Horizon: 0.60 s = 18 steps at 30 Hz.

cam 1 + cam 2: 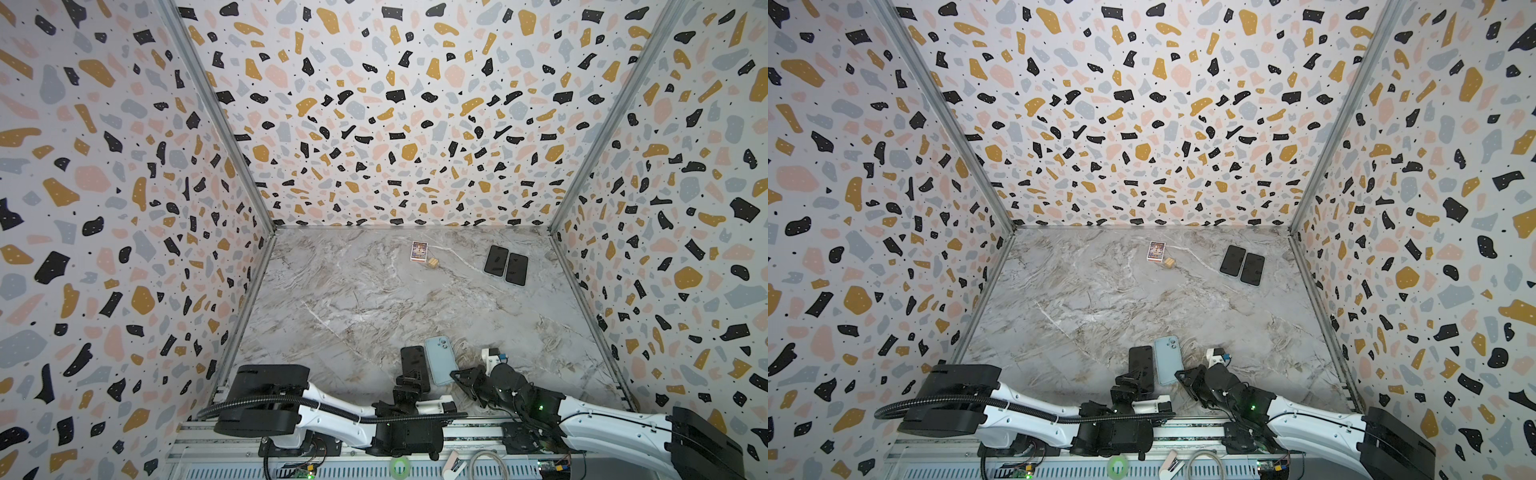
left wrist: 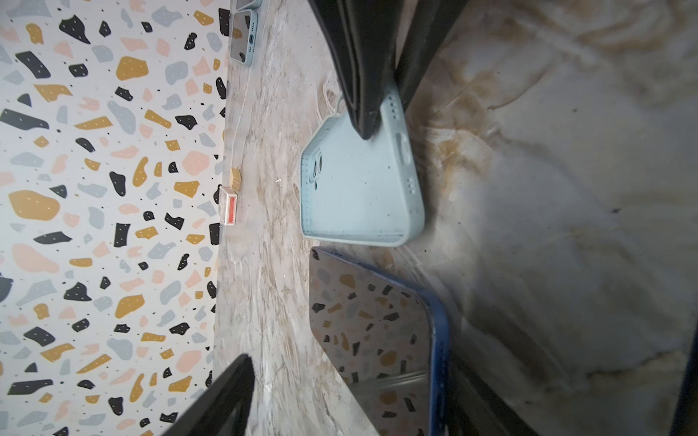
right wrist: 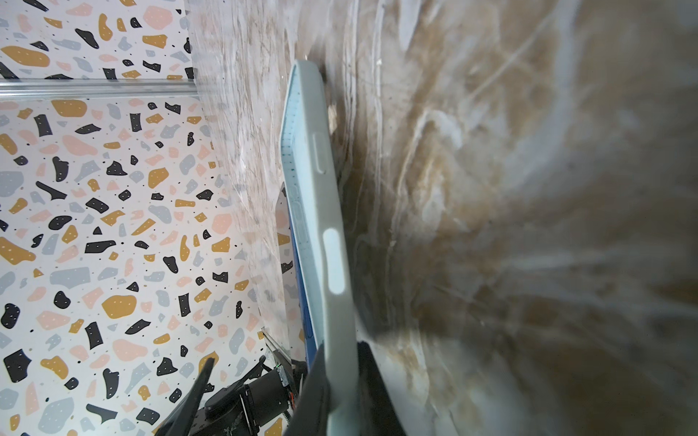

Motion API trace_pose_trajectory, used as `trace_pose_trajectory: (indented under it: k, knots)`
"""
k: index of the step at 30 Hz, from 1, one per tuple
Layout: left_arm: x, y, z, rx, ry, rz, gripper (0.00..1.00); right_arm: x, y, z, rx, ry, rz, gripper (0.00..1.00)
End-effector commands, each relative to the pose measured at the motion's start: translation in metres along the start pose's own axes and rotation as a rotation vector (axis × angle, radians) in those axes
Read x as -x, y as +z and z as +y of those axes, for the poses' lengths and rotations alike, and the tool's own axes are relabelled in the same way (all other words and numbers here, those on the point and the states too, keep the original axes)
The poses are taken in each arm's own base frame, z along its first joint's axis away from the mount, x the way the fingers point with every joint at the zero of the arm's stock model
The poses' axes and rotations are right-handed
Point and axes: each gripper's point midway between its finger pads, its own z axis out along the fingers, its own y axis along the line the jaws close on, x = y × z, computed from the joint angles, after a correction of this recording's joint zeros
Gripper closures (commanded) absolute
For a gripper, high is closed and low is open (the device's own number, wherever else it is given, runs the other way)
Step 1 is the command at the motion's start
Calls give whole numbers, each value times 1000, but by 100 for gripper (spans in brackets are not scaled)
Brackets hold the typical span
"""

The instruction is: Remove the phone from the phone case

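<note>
Marble tabletop (image 1: 374, 299) beneath phone (image 1: 413, 361) and phone case (image 1: 441, 359), terrazzo-print walls (image 1: 395, 104).

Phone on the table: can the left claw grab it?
Probably yes: the left claw hangs open over the near end of the phone, which lies bare beside the case, with nothing covering it.

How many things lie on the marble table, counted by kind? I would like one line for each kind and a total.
Phones: 3, the near phone and the far pair
Light blue phone case, empty: 1
Small printed box: 1
Small wooden block: 1
Total: 6
</note>
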Motion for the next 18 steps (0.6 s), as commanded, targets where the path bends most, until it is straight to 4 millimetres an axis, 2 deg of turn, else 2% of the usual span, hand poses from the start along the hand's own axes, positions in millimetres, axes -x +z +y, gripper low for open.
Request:
trace_pose_trajectory:
  k: [1, 4, 11, 15, 18]
  knots:
    - [6, -6, 12, 27, -75, -21, 13, 0, 1, -11, -20, -2, -9, 100]
    - [6, -8, 13, 20, -89, -22, 7, -1, 2, -12, -24, 1, -8, 100]
    - [13, -17, 28, 22, -166, -41, 2, -5, 3, -15, -34, 7, -12, 100]
    - [19, -32, 62, 93, -328, -71, 0, -7, 4, -18, -48, 8, -16, 100]
    - [23, -51, 98, 130, -550, -133, 1, -5, 4, -21, -65, 12, -35, 100]
